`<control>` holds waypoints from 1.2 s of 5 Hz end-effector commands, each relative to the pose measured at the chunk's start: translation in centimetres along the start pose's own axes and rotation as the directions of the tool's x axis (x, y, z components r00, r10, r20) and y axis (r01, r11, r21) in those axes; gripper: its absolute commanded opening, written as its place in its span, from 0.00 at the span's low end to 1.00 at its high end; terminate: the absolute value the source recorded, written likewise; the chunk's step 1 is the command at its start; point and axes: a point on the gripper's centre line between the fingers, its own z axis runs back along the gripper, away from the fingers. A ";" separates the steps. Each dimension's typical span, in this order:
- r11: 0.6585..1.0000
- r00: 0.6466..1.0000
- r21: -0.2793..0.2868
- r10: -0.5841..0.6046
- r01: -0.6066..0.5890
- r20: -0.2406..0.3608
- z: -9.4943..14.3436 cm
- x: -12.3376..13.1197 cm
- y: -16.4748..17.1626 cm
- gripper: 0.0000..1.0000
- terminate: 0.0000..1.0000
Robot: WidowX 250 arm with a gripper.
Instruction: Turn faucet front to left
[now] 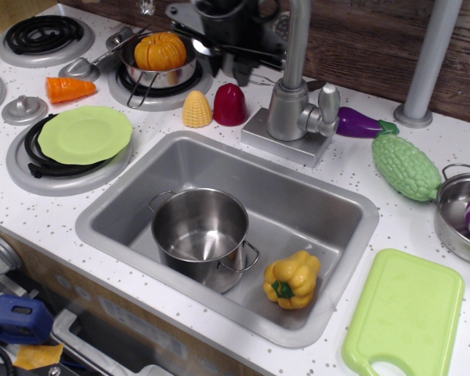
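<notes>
The silver-grey faucet (288, 110) stands on its square base plate (260, 135) behind the sink (110, 205). Its thin spout (298, 39) rises straight out of the top of the frame, and its stubby knob (327, 100) points right. My black gripper (227, 31) is at the top edge, left of and behind the spout, and is partly cut off. A small shiny piece (204, 47) shows at its lower left; I cannot tell whether it is the spout's tip. How the jaws stand is not visible.
A steel pot (200, 231) and a yellow pepper (292, 280) lie in the sink. Corn (197, 109) and a red piece (230, 104) stand left of the faucet, an eggplant (359, 123) and a green gourd (405, 166) to its right. A grey pole (431, 59) stands at the back right. A pot with a pumpkin (160, 53) is behind the corn.
</notes>
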 end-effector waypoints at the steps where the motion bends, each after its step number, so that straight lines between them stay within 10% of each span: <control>1: 0.999 0.997 -0.005 -0.050 0.050 0.059 -0.3 1.6 2.3 0.00 0.00; 6: 0.990 0.976 -0.017 -0.134 0.139 0.172 -5.4 4.9 5.8 0.00 0.00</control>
